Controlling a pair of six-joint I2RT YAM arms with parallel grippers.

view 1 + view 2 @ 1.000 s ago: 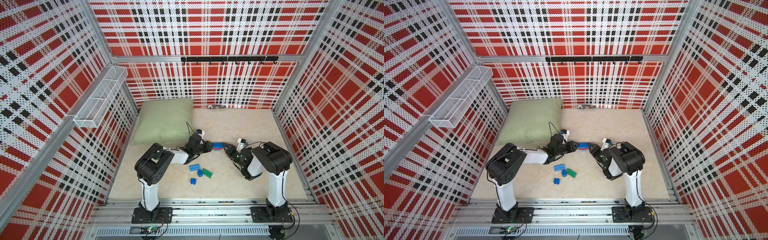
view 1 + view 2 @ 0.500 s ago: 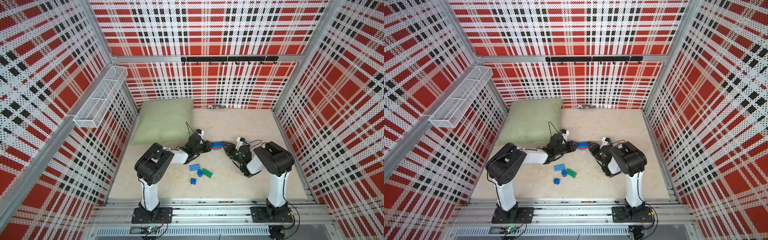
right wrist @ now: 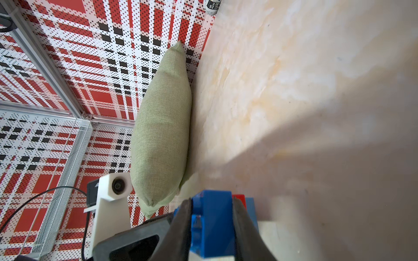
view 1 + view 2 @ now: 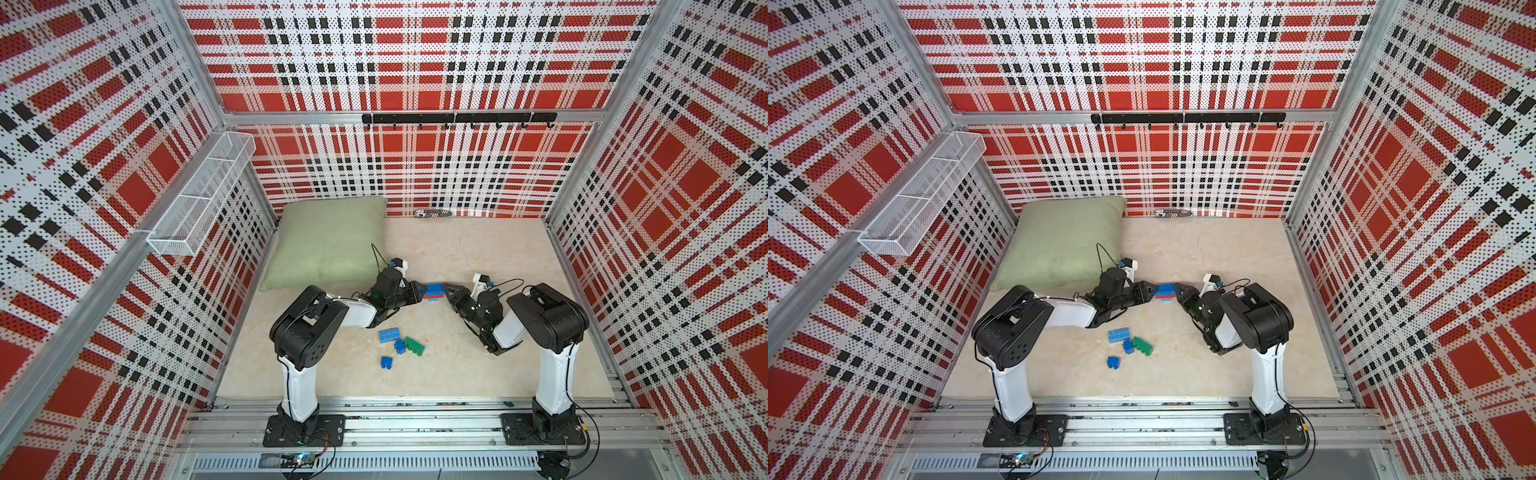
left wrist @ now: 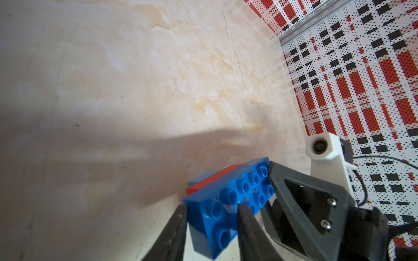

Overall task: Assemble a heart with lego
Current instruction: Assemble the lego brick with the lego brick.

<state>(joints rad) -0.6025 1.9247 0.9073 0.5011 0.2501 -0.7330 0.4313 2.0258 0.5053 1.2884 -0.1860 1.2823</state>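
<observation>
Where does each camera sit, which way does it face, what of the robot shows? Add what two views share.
Top views: high over the front, looking down at the table; left arm, right arm, loose bricks, pillow.
Left wrist: behind the left claw, facing the right wall; right claw opposite.
Right wrist: behind the right claw, facing the pillow.
Shared: both wrist views show the blue-red heart gripped from two ends.
</observation>
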